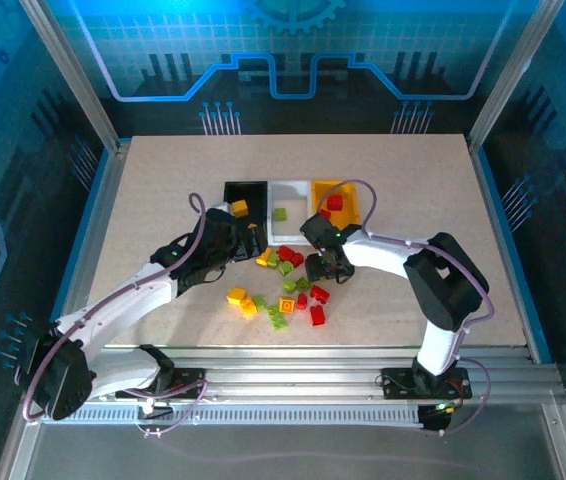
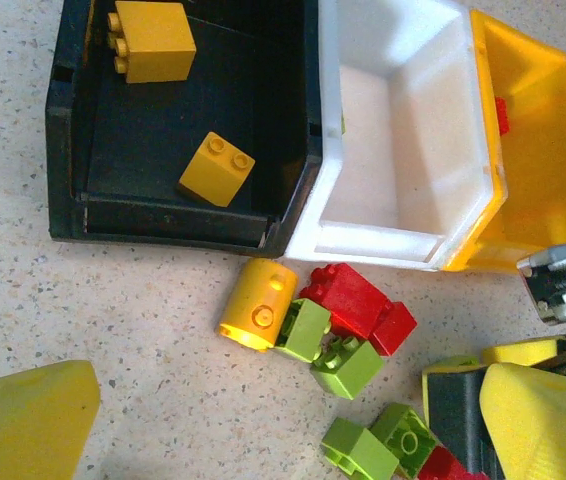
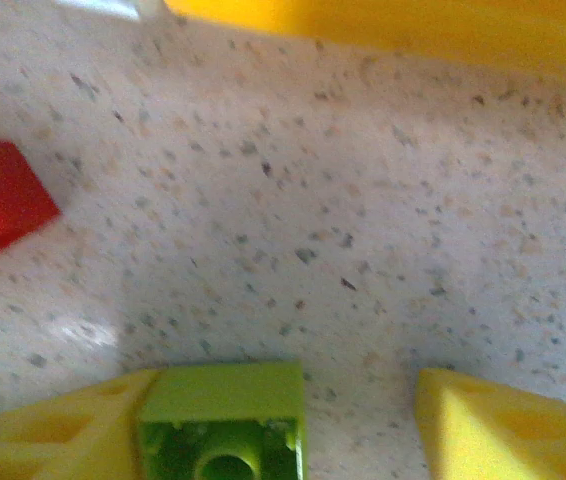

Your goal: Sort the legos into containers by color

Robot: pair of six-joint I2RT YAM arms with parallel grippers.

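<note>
Black bin (image 2: 163,215) holds two yellow bricks (image 2: 218,168). White bin (image 1: 290,185) holds a green brick (image 1: 279,213), and yellow bin (image 2: 533,200) a red brick (image 1: 334,202). Loose legos (image 1: 283,285) lie on table (image 1: 163,170) before the bins. Left gripper (image 2: 283,420) is wide open over them. Right gripper (image 1: 323,270) is open, with a green lego (image 3: 223,415) touching one finger.

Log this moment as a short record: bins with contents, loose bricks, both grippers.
black bin: two yellow bricks
white bin: a green brick
yellow-orange bin: at least one red brick
loose legos: red, yellow and green, mixed on the table in front of the bins
left gripper: open, above the pile near the black bin
right gripper: open, low over the table; loose green brick against one finger, gap to the other
</note>
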